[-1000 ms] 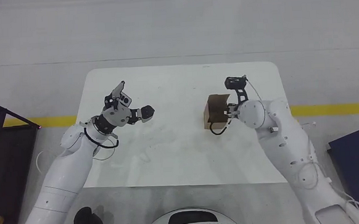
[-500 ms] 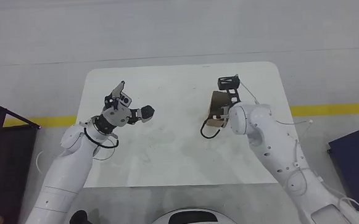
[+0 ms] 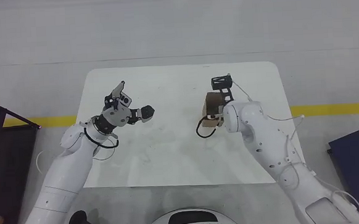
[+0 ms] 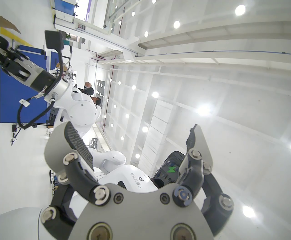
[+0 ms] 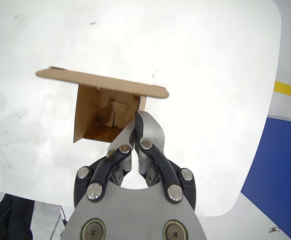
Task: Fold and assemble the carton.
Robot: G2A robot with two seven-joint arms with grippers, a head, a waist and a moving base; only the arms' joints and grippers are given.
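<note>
White table (image 3: 169, 149) carries the carton (image 5: 91, 113) on its right half, standing open with one flap sticking out. The right claw (image 5: 136, 127) is pinched on the carton's side wall and over the last second has turned it slightly and drawn it inward (the forearm swung round with it). The left claw (image 4: 131, 136), fingers spread and empty, has not moved. Judgement: the carton is being repositioned, and its flaps are not yet closed.

The white desk (image 3: 170, 156) has rounded corners, and its top carries a few small dark scuffs (image 5: 92, 23). On its right half, toward the far edge, a brown carton (image 3: 212, 105) stands with its mouth open upward and one flap jutting outward from the rim.
</note>
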